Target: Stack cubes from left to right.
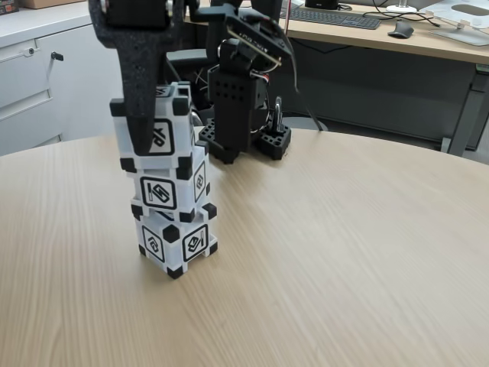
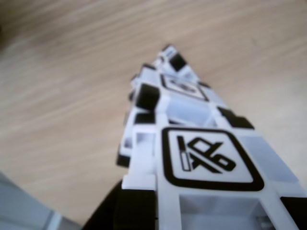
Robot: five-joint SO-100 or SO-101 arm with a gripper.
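Observation:
Three white cubes with black corners stand stacked in one tower at the left of the wooden table [image 1: 344,252] in the fixed view. The bottom cube [image 1: 179,241] is turned slightly, the middle cube [image 1: 170,187] sits on it, and the top cube [image 1: 174,126] rests on that. My black gripper [image 1: 157,134] comes down from above and is part open around the top cube, with one finger [image 1: 141,115] at its front-left face. The wrist view looks down the tower: top cube [image 2: 211,158], middle cube [image 2: 182,86], bottom cube [image 2: 172,55], and a finger [image 2: 103,215] at the lower left.
The arm's black base [image 1: 233,107] and a black holder block [image 1: 275,141] stand behind the tower at the table's far edge. Beyond are a desk with a keyboard [image 1: 336,17] and mouse [image 1: 399,29], and a white cabinet [image 1: 38,76] at the left.

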